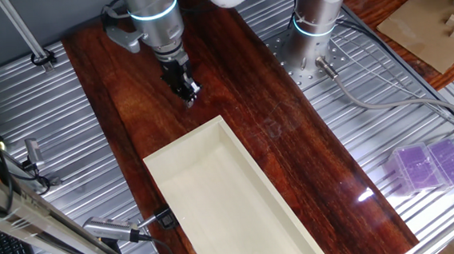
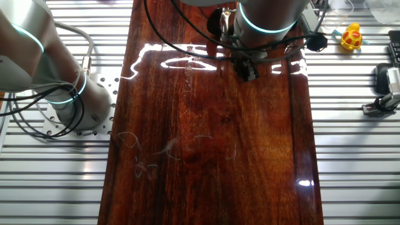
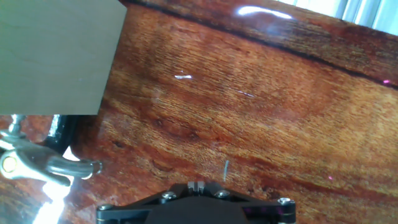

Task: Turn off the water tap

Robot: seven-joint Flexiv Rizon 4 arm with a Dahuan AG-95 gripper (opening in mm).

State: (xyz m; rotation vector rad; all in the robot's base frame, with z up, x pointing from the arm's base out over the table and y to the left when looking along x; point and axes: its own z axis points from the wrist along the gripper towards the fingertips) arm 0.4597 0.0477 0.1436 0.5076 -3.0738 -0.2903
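The tap [image 1: 106, 230] is a small metal fitting that sticks out from the table's near left edge, held by a black C-clamp [image 1: 164, 219]. In the hand view the tap [image 3: 37, 163] shows at the lower left, its lever pointing right, with the clamp [image 3: 62, 134] behind it. My gripper [image 1: 189, 94] hangs over the far part of the wooden table, well away from the tap. Its fingers are shut with nothing between them. It also shows in the other fixed view [image 2: 249, 70] and at the bottom of the hand view [image 3: 196, 185].
A long cream tray [image 1: 166, 167] lies on the wooden table [image 1: 293, 154] between the gripper and the tap; its corner shows in the hand view [image 3: 56, 56]. A second arm's base [image 1: 315, 17] stands at the far right. A purple box [image 1: 430, 165] lies off the table.
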